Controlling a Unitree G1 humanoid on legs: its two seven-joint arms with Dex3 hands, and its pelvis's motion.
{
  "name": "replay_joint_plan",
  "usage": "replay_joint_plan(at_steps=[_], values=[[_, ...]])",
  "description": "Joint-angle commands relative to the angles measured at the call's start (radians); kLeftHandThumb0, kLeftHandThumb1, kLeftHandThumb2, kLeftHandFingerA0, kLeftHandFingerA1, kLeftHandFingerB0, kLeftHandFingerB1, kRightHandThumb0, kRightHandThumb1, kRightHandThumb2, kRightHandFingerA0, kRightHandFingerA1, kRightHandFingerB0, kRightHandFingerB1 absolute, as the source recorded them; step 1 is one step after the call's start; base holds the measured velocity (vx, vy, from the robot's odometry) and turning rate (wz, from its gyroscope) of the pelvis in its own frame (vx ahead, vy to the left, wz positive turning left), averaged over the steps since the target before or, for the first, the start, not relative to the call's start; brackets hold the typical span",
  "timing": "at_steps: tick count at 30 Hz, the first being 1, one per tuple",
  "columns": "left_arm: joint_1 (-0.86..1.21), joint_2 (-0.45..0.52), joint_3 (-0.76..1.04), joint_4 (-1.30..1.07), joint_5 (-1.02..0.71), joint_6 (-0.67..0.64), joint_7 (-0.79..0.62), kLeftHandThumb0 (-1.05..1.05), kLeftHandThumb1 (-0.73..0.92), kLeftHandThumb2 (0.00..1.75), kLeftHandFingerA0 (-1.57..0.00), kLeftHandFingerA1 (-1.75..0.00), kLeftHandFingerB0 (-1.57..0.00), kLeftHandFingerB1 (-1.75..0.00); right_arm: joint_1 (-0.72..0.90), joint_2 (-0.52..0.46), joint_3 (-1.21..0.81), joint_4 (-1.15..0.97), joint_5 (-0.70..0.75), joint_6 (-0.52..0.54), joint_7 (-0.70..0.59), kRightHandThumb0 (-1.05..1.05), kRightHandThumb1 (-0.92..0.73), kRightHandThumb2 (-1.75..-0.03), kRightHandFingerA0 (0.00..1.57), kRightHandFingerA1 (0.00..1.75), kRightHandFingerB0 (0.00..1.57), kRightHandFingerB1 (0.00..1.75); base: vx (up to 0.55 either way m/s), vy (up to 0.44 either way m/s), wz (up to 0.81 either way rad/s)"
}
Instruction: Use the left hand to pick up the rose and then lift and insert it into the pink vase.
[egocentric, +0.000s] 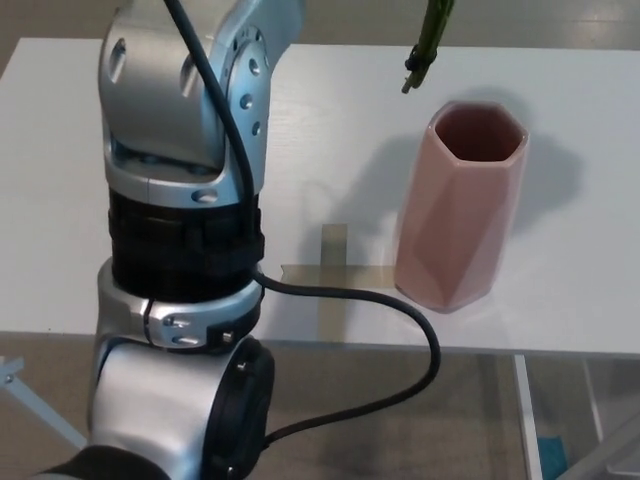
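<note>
Left arm: I see the big silver and black left arm (185, 200) filling the left side of my view, rising out past the top edge, with a black cable (390, 330) looping from it below the counter edge.
Robot hand, left: out of my picture above the top edge, so I cannot tell its fingers or what it grasps.
Robot hand, right: not in my view.
Rose: I see only the green stem of the rose (427, 45), hanging from the top edge, its cut end in the air just above and left of the vase mouth, not inside.
Vase: the pink faceted ceramic vase (460, 210) stands upright on the white counter (560, 290), just right of a tan tape cross (333, 275).
</note>
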Motion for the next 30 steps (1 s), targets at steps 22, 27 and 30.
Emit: replay_joint_plan(at_steps=[22,27,30], values=[[-0.033,-0.087,0.006,0.013,-0.122,0.060,0.102,-0.20,0.84,0.66,-0.98,-1.36,-0.81,-0.85,0.001,0.000,-0.012,0.000,0.010,0.006,0.016,-0.27,-0.57,-0.56,0.69,0.49,0.62,0.45,0.00,0.000,0.00],[-0.041,-0.095,0.019,0.022,-0.144,0.062,0.122,-0.19,0.85,0.66,-0.98,-1.37,-0.81,-0.87,0.001,0.000,-0.013,-0.001,0.009,0.006,0.021,-0.27,-0.57,-0.56,0.69,0.49,0.62,0.45,0.00,0.000,0.00],[-0.039,-0.088,0.014,0.023,-0.153,0.058,0.124,-0.19,0.85,0.66,-0.99,-1.36,-0.81,-0.88,0.001,0.001,-0.013,0.000,0.008,0.007,0.023,-0.27,-0.57,-0.56,0.69,0.49,0.61,0.45,0.00,0.000,0.00]])
